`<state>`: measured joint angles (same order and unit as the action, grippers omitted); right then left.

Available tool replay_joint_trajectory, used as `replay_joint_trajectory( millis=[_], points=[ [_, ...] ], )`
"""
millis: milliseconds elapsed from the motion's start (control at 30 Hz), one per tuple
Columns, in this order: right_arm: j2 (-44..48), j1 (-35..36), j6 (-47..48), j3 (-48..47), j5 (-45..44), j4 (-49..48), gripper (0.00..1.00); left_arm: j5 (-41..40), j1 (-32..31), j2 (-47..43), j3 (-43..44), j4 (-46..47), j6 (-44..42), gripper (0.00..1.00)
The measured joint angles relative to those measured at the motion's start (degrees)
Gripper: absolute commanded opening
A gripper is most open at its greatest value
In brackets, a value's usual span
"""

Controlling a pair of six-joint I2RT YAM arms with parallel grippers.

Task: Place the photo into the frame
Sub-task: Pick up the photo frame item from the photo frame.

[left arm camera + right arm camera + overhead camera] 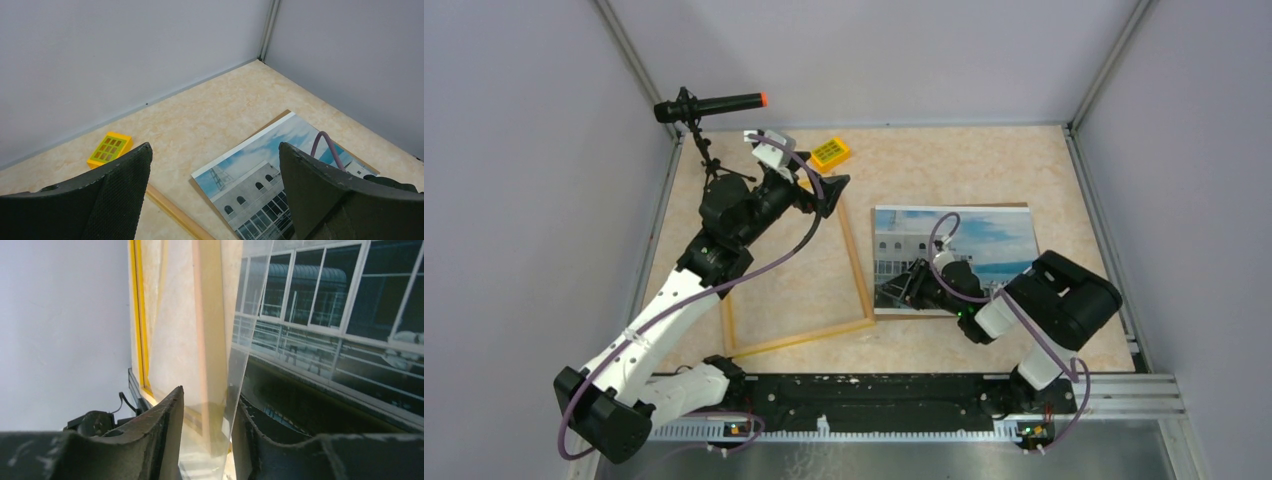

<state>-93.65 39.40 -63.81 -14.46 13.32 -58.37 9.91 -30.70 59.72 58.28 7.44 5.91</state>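
Observation:
The photo, a white building against blue sky, lies picture side up right of centre on a brown board. The light wood frame lies flat to its left. My right gripper is at the photo's near left corner. In the right wrist view its fingers stand slightly apart, with the lifted edge of the photo between them, against the right finger. My left gripper hangs open and empty above the frame's far right corner. In the left wrist view it looks down on the photo and a frame rail.
A small yellow block lies near the back wall, also in the left wrist view. A black device on a tripod stands at the back left. Grey walls enclose the table on three sides. The brown board's edge shows beyond the photo.

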Motion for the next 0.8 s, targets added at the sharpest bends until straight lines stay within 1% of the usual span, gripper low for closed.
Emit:
replay_joint_trajectory(
  millis=[67, 133, 267, 333, 467, 600, 800],
  points=[
    [-2.4, 0.0, -0.6, -0.3, 0.0, -3.7, 0.30, 0.1, 0.0, 0.0, 0.0, 0.2, 0.0, 0.99],
    [-4.8, 0.0, -1.1, -0.3, -0.2, -6.6, 0.19, 0.2, 0.0, 0.0, 0.0, 0.2, 0.1, 0.99],
    [-9.4, 0.0, -2.5, -0.6, 0.0, -11.5, 0.01, 0.6, 0.0, 0.0, -0.1, 0.4, 0.4, 0.99],
    [-10.7, -0.3, -3.0, -0.8, 0.5, -13.4, 0.00, 0.8, 0.0, 0.0, -0.3, 0.5, 0.7, 0.99],
    [-10.3, -2.2, -2.5, -1.7, 3.9, -14.5, 0.00, 0.9, 0.0, 0.0, -0.3, 0.5, 1.3, 0.99],
    [-7.0, -5.4, 0.0, -3.4, 10.1, -10.2, 0.00, 1.0, 0.0, 0.1, -0.3, 0.5, 2.0, 0.99],
    [-2.1, -8.1, 4.4, -6.6, 18.2, -3.0, 0.00, 1.2, -0.1, 2.0, -0.3, 0.7, 3.3, 0.99]
  ],
)
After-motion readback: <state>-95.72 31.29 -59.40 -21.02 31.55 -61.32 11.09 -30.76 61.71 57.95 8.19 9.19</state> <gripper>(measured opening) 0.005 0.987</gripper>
